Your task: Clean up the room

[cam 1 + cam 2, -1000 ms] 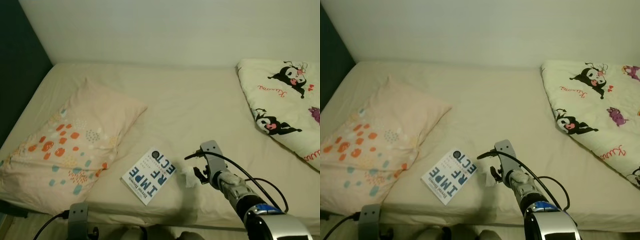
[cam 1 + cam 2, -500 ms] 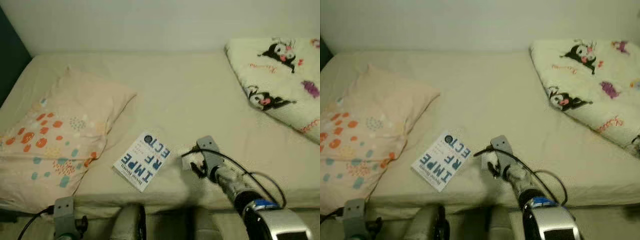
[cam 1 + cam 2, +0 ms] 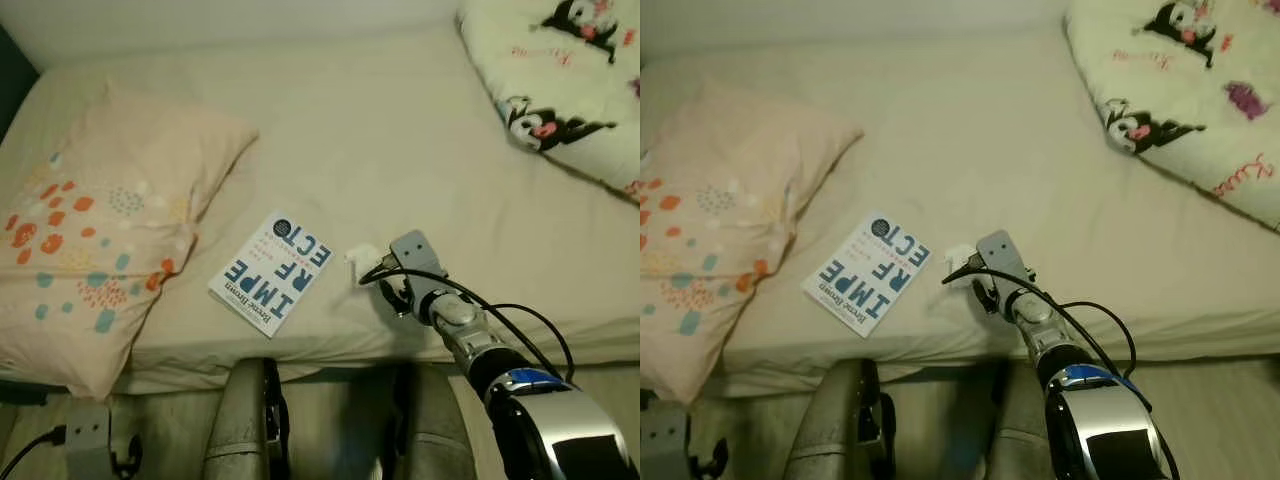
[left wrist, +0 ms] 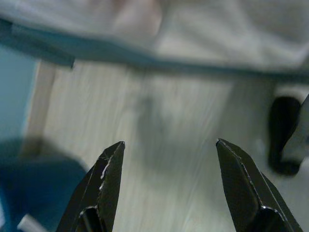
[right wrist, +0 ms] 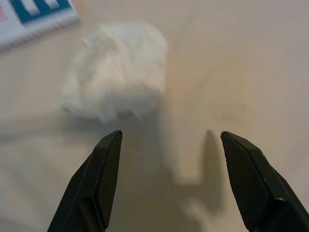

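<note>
A crumpled white tissue (image 3: 357, 258) lies on the beige bed sheet (image 3: 400, 160), just right of a white book (image 3: 272, 270) with blue letters. My right gripper (image 3: 391, 287) hovers low over the sheet beside the tissue, near the bed's front edge. In the right wrist view the tissue (image 5: 116, 72) sits just ahead of the right gripper (image 5: 170, 134), whose fingers (image 5: 104, 169) stand open with nothing between them. My left gripper (image 4: 169, 143) hangs open over the wooden floor (image 4: 159, 145) beside the bed.
A pillow (image 3: 100, 220) with orange and teal spots fills the bed's left side. A folded blanket (image 3: 570, 80) with cartoon figures lies at the far right. My legs (image 3: 250, 420) stand against the bed's front edge.
The whole view has tilted down and shifted, so the camera moved. The right gripper has drawn back slightly towards the bed edge; the tissue and book lie where they were.
</note>
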